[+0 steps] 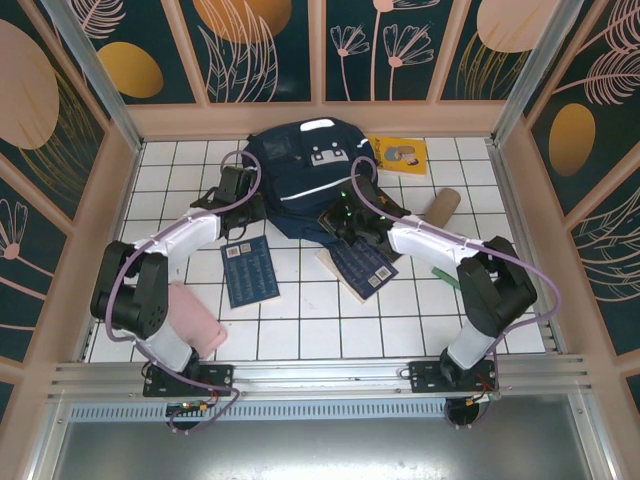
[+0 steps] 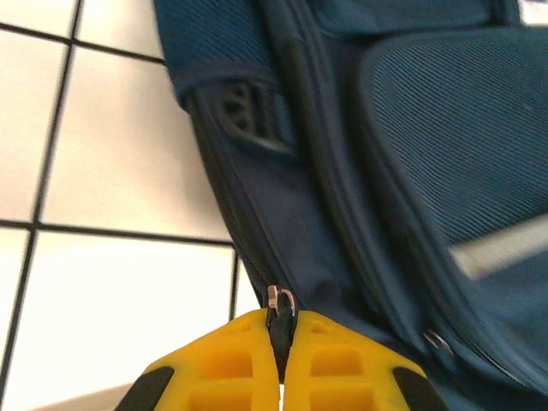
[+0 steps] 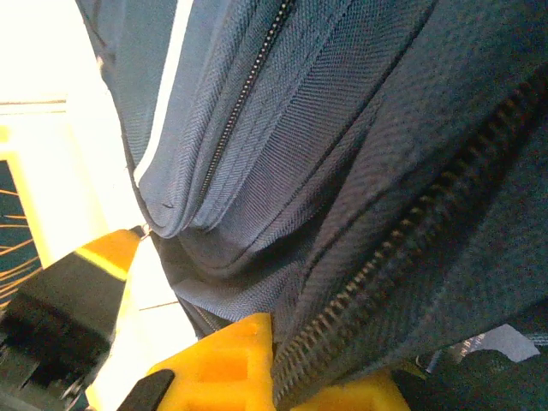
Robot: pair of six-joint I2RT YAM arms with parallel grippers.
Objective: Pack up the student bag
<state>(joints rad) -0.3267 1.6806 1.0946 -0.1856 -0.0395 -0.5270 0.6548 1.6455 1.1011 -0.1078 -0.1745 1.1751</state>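
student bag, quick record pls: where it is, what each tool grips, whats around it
student bag: far middle of the tiled table
left tool: shut on a zipper pull at its left edge
right tool: shut on bag fabric beside a zipper
around it: yellow book, cardboard tube, blue booklet, pink cloth

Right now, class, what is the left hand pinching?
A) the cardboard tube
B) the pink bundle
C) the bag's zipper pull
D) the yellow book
C: in the left wrist view, the left hand is shut on a zipper pull at the edge of the student bag.
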